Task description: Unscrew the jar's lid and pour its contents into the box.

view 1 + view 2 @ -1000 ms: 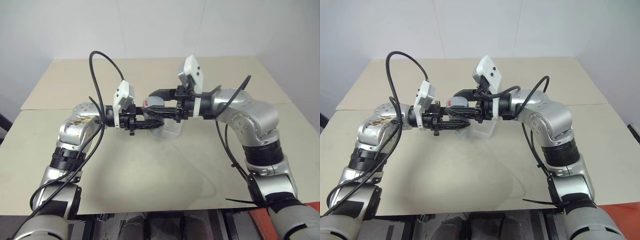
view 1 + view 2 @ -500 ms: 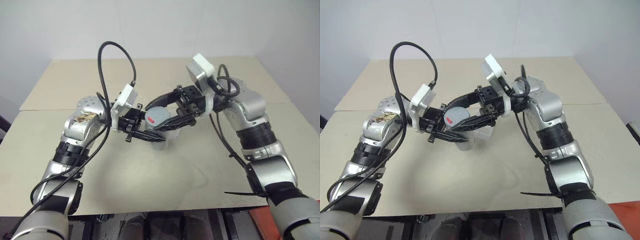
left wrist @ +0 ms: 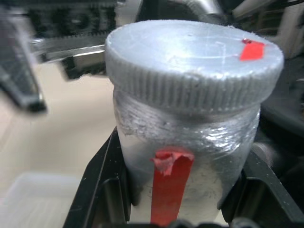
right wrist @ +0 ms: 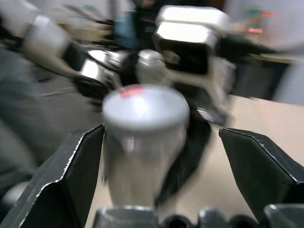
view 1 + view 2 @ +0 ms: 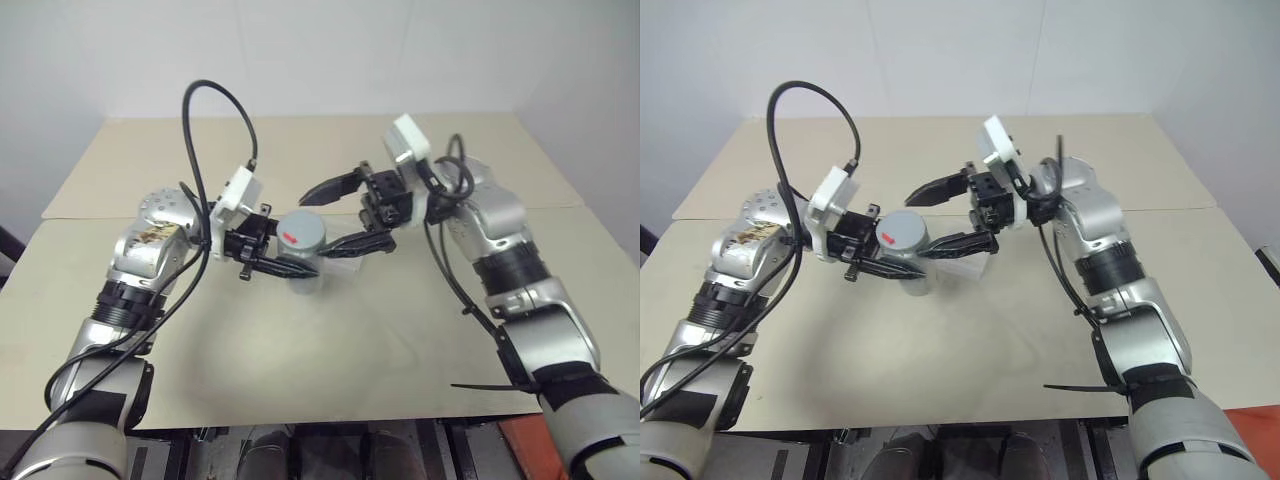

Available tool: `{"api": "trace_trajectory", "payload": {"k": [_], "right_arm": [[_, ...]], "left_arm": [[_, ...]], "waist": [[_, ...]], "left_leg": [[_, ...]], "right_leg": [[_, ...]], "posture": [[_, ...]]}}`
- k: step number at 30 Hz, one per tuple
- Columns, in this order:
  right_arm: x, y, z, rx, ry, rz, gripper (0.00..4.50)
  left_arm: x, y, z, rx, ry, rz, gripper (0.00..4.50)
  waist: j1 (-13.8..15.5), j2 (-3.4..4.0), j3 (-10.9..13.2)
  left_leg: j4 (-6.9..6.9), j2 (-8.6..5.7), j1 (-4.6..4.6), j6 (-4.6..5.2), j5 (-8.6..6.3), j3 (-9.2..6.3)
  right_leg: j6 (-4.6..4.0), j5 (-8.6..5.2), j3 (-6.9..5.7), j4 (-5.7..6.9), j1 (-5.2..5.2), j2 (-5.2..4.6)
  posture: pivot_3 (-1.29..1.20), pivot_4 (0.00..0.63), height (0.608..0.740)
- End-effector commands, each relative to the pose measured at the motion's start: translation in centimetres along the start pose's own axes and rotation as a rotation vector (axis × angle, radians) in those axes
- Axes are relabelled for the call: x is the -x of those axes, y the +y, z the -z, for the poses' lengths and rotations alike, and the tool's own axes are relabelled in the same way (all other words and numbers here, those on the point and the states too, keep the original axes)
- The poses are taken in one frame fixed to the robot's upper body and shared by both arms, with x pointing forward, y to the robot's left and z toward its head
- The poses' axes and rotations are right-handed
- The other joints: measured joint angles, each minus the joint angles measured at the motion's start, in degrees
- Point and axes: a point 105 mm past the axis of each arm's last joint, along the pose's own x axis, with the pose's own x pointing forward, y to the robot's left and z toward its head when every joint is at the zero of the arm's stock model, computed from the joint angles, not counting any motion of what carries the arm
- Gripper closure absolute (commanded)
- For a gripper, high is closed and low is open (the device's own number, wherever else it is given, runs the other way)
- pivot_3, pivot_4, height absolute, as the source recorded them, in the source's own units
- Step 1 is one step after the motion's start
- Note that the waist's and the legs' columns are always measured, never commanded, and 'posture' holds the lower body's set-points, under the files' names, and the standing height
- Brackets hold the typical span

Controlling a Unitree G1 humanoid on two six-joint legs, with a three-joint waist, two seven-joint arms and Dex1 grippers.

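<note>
Released, right end effector (image 5: 335,217) spreads off the lid (image 5: 302,229); left end effector (image 5: 290,262) pinches jar (image 3: 183,156).

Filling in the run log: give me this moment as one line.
left gripper: shut on jar | right gripper: open around lid | lid: on | box: below

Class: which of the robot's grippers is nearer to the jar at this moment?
Left. The left gripper is shut on the jar, gripping its body below the lid. The right gripper is open, its fingers standing apart around the lid.
</note>
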Motion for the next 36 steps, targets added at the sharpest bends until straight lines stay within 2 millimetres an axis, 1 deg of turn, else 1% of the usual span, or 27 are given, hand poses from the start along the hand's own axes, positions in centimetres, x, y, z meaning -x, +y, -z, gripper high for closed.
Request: {"api": "trace_trajectory", "payload": {"k": [1,4,7,10,14,22,27,31,36], "right_arm": [[1.2,0.1,-2.3,0.083,-0.013,0.164,0.05],[0.9,0.2,-2.7,0.073,-0.004,0.279,0.05],[-0.8,0.2,-2.7,0.071,0.041,0.336,0.05],[-2.3,0.3,-2.8,0.064,0.042,0.348,0.05],[-3.8,-0.1,-2.2,0.061,0.069,0.354,0.05],[-4.8,-0.7,-1.3,0.053,0.108,0.358,0.05],[-4.4,-1.3,-0.7,0.04,0.131,0.386,0.05],[-2.7,-1.8,-0.6,0.033,0.133,0.428,0.05],[0.2,-2.2,-0.6,0.009,0.116,0.482,0.05]], "left_arm": [[1.7,1.3,0.1,-0.025,0.025,-0.169,2.57],[1.7,1.7,0.4,0.012,0.009,-0.231,2.57],[0.9,1.8,0.8,0.034,-0.01,-0.251,2.57],[0.2,1.7,0.6,0.046,-0.035,-0.241,2.57],[-0.3,1.6,0.6,0.052,-0.042,-0.226,2.57],[-0.3,1.5,0.6,0.061,-0.049,-0.229,2.57],[-0.1,1.4,0.6,0.067,-0.048,-0.238,2.57],[0.2,1.2,0.6,0.068,-0.045,-0.24,2.57],[0.8,0.7,0.7,0.073,-0.034,-0.233,2.57]], "waist": [[-0.1,0.0,0.0],[-0.4,0.0,0.0],[-0.4,0.0,0.0],[-0.3,0.0,0.0],[-0.1,0.0,0.0],[-0.3,0.0,0.0],[-0.3,0.0,0.0],[-0.3,0.0,0.0],[-0.2,0.0,0.0]], "left_leg": [[-0.01,0.0,0.0,0.0,0.0,0.01],[-0.02,0.03,0.03,-0.01,0.01,0.04],[-0.01,0.03,0.1,-0.03,0.02,0.08],[0.01,0.01,0.1,-0.05,0.03,0.06],[0.02,-0.02,0.08,-0.05,0.03,0.05],[0.01,-0.03,0.08,-0.04,0.03,0.03],[0.01,-0.03,0.07,-0.05,0.03,0.03],[0.01,-0.03,0.07,-0.04,0.03,0.03],[0.01,-0.03,0.07,-0.04,0.03,0.03]], "right_leg": [[0.0,0.0,0.0,0.0,0.0,0.0],[0.0,0.0,0.03,0.02,-0.02,0.0],[0.0,0.0,0.09,0.17,-0.04,0.0],[0.0,0.0,0.09,0.25,-0.04,0.0],[0.0,0.0,0.09,0.24,-0.05,0.0],[0.0,0.0,0.08,0.24,-0.05,0.0],[0.0,0.0,0.08,0.24,-0.05,0.0],[0.0,0.0,0.08,0.24,-0.05,0.0],[0.0,0.0,0.08,0.24,-0.05,0.0]], "posture": [[0.0,0.15,0.74],[0.0,0.15,0.74],[0.0,0.15,0.74],[0.0,0.15,0.74],[0.0,0.15,0.74],[0.0,0.15,0.74],[0.0,0.15,0.74],[0.0,0.15,0.74],[0.0,0.15,0.74]]}}
